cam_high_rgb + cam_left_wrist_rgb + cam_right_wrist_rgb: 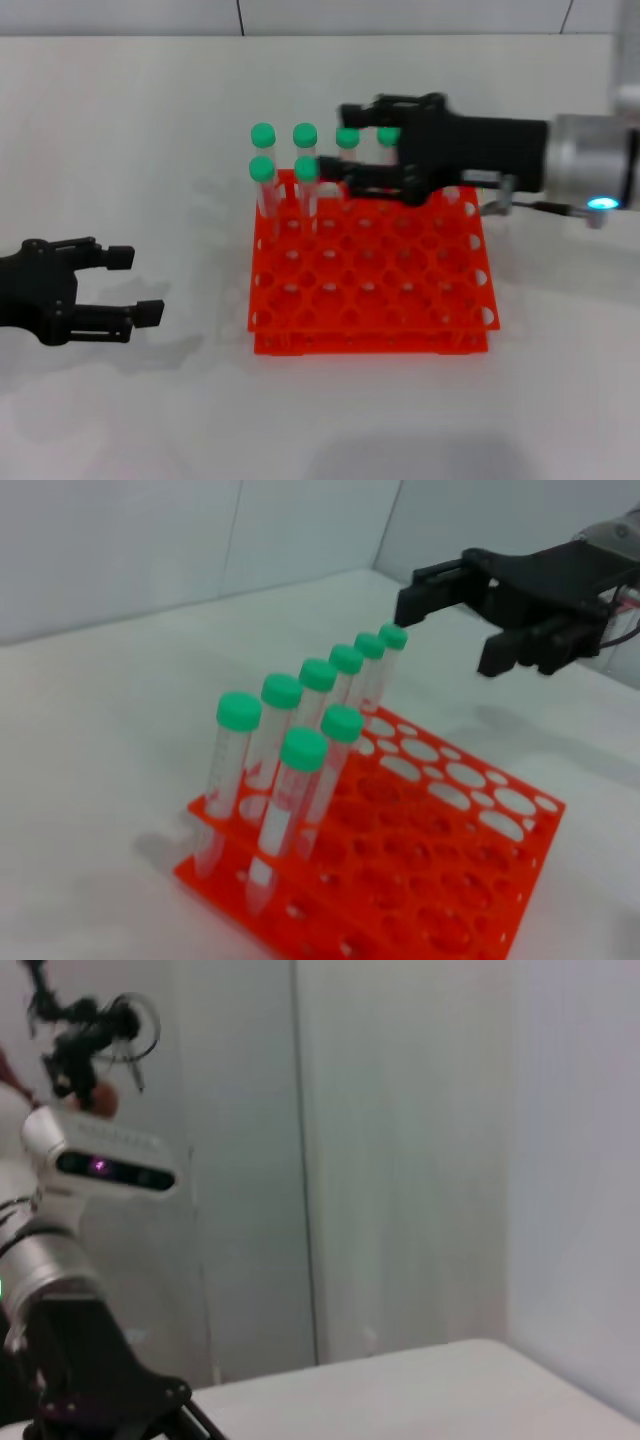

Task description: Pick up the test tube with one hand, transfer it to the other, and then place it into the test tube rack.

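Test tube point(388, 137): green-capped tube standing upright in the back row of the rack, upper middle of the head view, with the right gripper's two fingers clear above it. In the left wrist view it is a cap in the middle of the line.

Other tubes: seven more green-capped tubes stand in the rack, five along the back row point(263, 134) and two one row forward point(306, 169) at the left. All look upright in the left wrist view.

Test tube rack point(370, 290): orange-red, centre of the head view; most of its holes are open, and the whole front part is unfilled. Its front edge sits well below the middle of the frame.

Right gripper point(366, 143): enters from the right edge, above the rack's back row, fingers spread apart above the tubes with nothing between them.

Left gripper point(134, 284): lower left of the head view, low over the table, fingers spread wide with nothing between them, well apart from the rack.

Table point(150, 150): white, bare to the left of and in front of the rack, and wide open between the left gripper and the rack.

Right wrist view: shows a wall, a table corner and part of the robot's body only.
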`<action>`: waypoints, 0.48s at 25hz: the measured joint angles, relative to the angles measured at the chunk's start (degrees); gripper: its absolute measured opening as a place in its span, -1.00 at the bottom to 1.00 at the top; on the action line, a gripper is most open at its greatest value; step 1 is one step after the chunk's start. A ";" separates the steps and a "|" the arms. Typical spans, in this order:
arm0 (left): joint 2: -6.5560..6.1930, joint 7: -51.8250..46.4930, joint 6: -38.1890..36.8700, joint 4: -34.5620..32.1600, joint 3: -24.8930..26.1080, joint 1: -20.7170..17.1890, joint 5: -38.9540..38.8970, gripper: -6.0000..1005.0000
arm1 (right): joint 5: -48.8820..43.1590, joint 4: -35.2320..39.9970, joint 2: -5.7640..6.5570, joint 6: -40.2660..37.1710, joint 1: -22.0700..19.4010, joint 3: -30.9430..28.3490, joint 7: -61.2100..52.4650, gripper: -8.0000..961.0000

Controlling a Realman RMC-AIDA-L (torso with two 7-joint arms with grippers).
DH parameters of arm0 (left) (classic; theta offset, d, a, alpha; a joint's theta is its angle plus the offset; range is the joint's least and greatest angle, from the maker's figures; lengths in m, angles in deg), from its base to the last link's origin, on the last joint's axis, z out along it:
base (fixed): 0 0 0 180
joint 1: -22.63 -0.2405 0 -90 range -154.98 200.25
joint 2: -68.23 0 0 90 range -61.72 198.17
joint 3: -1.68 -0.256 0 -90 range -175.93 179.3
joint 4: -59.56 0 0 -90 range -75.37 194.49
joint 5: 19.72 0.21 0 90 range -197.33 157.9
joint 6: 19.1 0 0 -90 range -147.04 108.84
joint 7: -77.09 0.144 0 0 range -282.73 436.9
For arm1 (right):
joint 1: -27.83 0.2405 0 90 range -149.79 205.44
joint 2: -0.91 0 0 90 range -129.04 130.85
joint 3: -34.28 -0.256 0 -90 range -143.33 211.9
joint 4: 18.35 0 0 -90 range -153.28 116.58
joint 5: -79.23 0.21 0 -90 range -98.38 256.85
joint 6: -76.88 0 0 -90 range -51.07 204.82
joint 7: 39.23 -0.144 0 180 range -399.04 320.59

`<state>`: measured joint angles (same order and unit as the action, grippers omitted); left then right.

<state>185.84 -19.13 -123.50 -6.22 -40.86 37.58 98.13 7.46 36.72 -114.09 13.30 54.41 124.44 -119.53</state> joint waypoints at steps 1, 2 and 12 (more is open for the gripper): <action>0.11 0.25 0.00 0.00 0.13 0.01 -0.48 0.76 | -0.71 0.21 0.06 -1.33 -0.89 -2.22 -0.83 0.35; 0.18 0.37 -0.01 -0.01 0.20 0.03 -0.96 0.76 | -1.61 0.36 0.07 -2.46 -1.51 -3.85 -1.65 0.40; 0.27 0.38 -0.18 -0.29 0.28 0.33 -6.63 0.76 | -9.49 3.18 1.12 -10.32 -6.07 -16.46 -6.54 0.72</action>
<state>186.11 -18.75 -123.69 -6.51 -40.58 37.91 91.50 -2.03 39.90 -112.97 2.97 48.34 107.98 -126.06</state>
